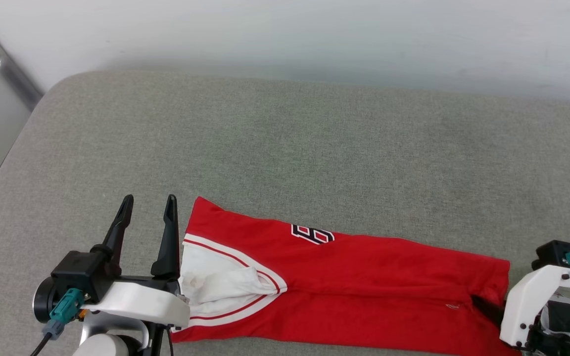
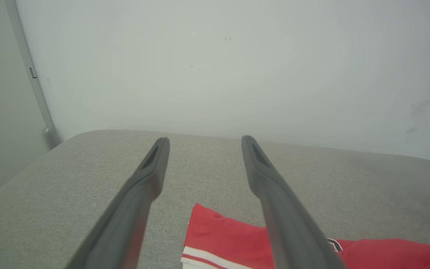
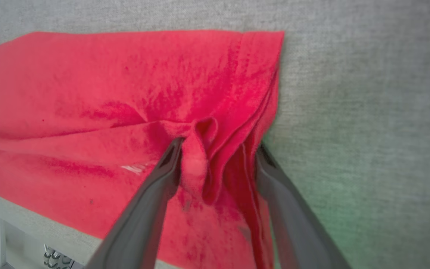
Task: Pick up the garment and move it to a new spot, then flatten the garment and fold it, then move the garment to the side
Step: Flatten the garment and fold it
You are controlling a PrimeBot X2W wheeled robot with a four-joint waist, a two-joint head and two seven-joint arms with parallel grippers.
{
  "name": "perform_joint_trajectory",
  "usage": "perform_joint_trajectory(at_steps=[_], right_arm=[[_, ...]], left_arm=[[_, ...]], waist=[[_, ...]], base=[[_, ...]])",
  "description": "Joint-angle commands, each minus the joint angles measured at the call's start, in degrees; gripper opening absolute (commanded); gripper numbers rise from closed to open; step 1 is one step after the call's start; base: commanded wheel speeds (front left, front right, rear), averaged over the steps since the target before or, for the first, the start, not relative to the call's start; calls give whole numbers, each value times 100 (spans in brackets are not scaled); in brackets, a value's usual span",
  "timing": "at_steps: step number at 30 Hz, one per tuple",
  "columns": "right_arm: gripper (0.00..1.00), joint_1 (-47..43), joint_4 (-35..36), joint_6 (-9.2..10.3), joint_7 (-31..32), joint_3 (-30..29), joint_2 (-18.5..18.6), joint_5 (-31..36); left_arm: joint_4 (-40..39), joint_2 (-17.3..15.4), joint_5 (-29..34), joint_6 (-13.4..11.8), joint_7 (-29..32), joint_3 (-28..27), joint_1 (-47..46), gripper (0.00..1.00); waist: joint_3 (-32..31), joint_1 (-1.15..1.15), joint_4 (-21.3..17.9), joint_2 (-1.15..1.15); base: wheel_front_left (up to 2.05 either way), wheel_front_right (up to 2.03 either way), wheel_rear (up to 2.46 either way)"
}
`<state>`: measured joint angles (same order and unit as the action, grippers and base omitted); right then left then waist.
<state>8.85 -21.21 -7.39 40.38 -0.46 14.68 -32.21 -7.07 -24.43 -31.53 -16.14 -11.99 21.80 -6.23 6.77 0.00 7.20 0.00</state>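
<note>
Clearly the folding step is in hand. A wide grey cushion (image 1: 285, 148) takes most of the head view, with a pale wall (image 1: 314, 34) along the top. The garment (image 1: 354, 277) lies on the cushion in the lower middle of the frame as one long red band. It looks already folded along its length, and it reaches from the lower left almost to the lower right corner. A white sleeve panel (image 1: 215, 282) with striped trim is at its left end, and the dark number (image 1: 312, 234) is half hidden at the upper edge.

The left gripper (image 1: 149, 199) stands at the lower left, just beside the band's left end. Its two fingers are spread and nothing is between them. In the right wrist view the right gripper (image 3: 218, 147) is down on the band's other end. Its fingers are apart and a small ridge of red cloth is bunched between them, not yet pinched.

I think the next move is a pull to straighten the band. For this the right fingers must close on all the layers together, then draw that end out to the right, away from the left end. If one layer slips out, the fold will come crooked.
</note>
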Motion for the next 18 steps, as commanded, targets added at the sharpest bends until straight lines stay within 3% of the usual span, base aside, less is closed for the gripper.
perform_joint_trajectory(at_steps=[1,11,18], right_arm=[[0,-155,-218,-18,86,240,-206,-46],[0,172,71,-9,-369,304,275,-88],[0,176,49,-8,-396,-126,516,-28]], left_arm=[[15,25,-40,18,-10,-5,-27,100],[2,-116,-37,-102,35,-62,218,100],[-72,-123,-25,-212,55,-63,326,100]], waist=[[-19,0,-3,0],[-262,0,-191,0],[-366,0,-426,0]], base=[[0,0,0],[0,0,0],[0,0,0]])
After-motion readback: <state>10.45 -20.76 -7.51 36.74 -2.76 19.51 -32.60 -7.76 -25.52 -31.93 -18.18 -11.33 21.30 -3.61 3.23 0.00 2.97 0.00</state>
